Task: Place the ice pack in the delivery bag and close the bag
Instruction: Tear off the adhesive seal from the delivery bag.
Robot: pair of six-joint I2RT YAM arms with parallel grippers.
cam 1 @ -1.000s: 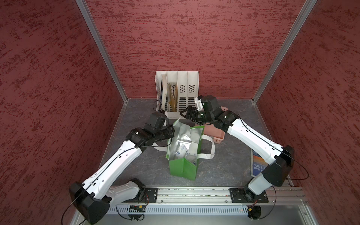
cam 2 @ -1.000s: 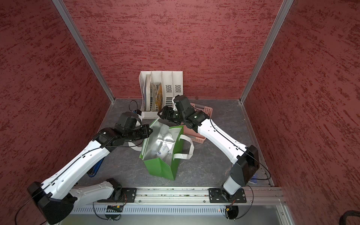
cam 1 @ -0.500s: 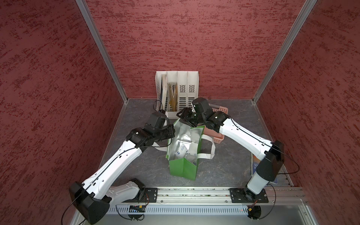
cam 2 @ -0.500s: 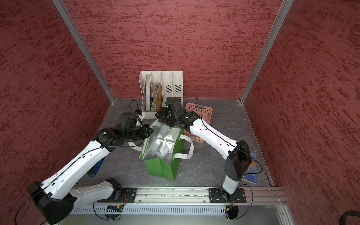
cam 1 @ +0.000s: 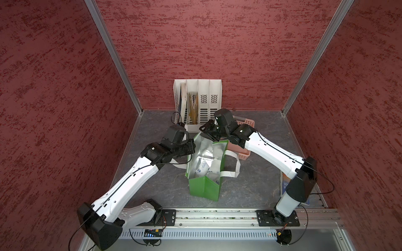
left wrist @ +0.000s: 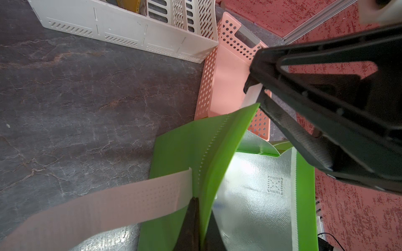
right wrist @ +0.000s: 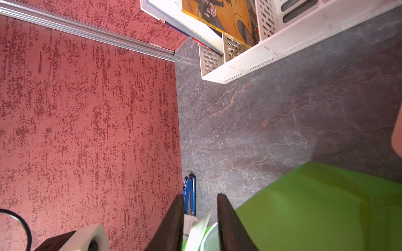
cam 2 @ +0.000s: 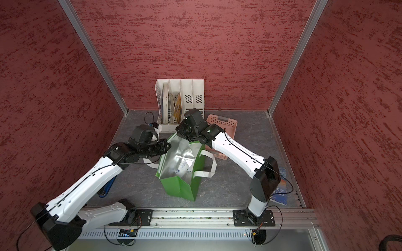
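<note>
The delivery bag (cam 1: 204, 187) (cam 2: 178, 187) stands upright mid-floor, its mouth held wide and the silver lining showing. Inside it lies a white pouch with blue print, the ice pack (cam 1: 203, 168) (cam 2: 182, 168). My left gripper (cam 1: 192, 144) (left wrist: 201, 202) is shut on the bag's left rim beside a white strap. My right gripper (cam 1: 203, 130) (right wrist: 199, 195) is at the bag's back corner. Its fingers stand a narrow gap apart, with the rim's white edge between them. The bag's green wall (right wrist: 315, 206) lies just past one finger.
A pink perforated basket (cam 2: 221, 123) sits behind the bag to the right, under my right arm. A white file rack (cam 1: 202, 102) with books stands at the back wall. A blue tool (right wrist: 189, 195) lies by the left wall and a book (cam 2: 280, 191) at the front right.
My right gripper has swung left from over the basket to the bag's back corner, and its jaws have narrowed round the rim. The left gripper and the bag have stayed put.
</note>
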